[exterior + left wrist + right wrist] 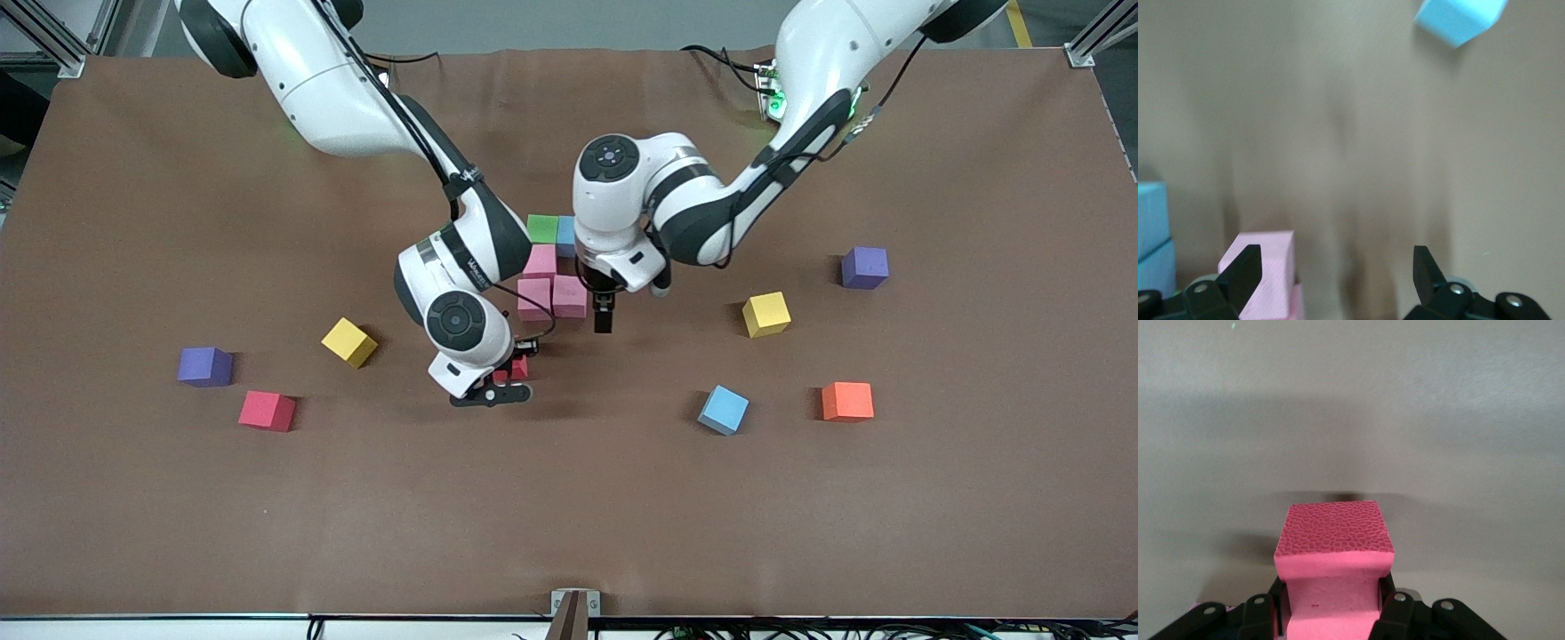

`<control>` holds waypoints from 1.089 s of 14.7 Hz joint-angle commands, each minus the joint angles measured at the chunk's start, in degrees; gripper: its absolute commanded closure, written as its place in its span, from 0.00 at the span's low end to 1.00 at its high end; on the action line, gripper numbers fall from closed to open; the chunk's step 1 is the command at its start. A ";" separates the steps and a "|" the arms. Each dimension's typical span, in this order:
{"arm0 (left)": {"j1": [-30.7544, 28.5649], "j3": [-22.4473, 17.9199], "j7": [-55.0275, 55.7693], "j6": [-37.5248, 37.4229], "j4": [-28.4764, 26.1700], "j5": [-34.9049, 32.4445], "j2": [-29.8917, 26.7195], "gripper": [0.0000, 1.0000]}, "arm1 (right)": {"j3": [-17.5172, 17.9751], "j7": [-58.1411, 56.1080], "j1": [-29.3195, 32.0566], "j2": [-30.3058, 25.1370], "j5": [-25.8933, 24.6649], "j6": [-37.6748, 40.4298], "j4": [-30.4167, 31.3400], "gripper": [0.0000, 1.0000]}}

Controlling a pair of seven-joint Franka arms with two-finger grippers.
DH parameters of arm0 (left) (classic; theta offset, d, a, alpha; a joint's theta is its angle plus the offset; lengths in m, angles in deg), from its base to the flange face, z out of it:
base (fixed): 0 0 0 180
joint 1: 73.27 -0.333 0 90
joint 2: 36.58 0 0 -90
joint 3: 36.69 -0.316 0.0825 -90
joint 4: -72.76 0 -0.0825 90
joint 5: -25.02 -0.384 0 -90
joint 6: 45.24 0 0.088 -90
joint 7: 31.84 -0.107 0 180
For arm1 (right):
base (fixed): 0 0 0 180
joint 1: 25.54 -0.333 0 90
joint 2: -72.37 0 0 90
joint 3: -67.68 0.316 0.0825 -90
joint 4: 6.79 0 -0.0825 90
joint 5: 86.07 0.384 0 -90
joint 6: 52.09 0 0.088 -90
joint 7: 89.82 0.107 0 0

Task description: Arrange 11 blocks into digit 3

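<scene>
Fingers, right gripper (1331, 613): clenched on a red block (1335, 553), pinched hard enough that its sides dent — it is held over bare counter (569, 516) just off the open end of the figure.
Fingers, left gripper (1335, 273): spread wide, holding nothing — moving fast, high over bare counter beside the pink block (1261, 270) at the nearest end of the figure.
Digit 3 so far: a small cluster near the counter's middle — three pink blocks (551, 289) touching, with a green block (541, 228) and two light blue blocks (566, 233) at the end toward the robots' edge; part of it is hidden under the left arm.
Loose blocks: one yellow (348, 341) and another red (267, 410) toward the right arm's end; one yellow (766, 314), one light blue (723, 409) and one orange (847, 401) toward the left arm's end.
Not for the figure: two purple cubes (205, 366), one toward each end of the counter.
Progress: judged just over half built.
Risk, crowding: both grippers work close beside the same cluster; a descent by either could clip the other arm or shove the pink blocks out of line.
Risk, release: the squeezed foam may spring or cling on opening, so the red block could land skewed or apart from its neighbour.
</scene>
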 commanded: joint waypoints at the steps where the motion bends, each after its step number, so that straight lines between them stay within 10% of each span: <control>1: -8.14 2.94 -9.21 -2.04 -0.63 -1.09 -1.41 0.00 | -0.44 -0.06 -0.60 1.02 0.01 0.81 -1.17 0.62; 7: -19.85 2.86 -35.65 -2.57 2.87 0.57 3.40 0.00 | -0.44 3.11 -2.44 1.37 0.10 0.46 -1.17 0.62; 16: -19.95 -1.71 -53.55 -2.31 12.20 9.81 12.82 0.00 | -0.71 5.83 -3.50 2.07 3.71 1.08 -1.26 0.63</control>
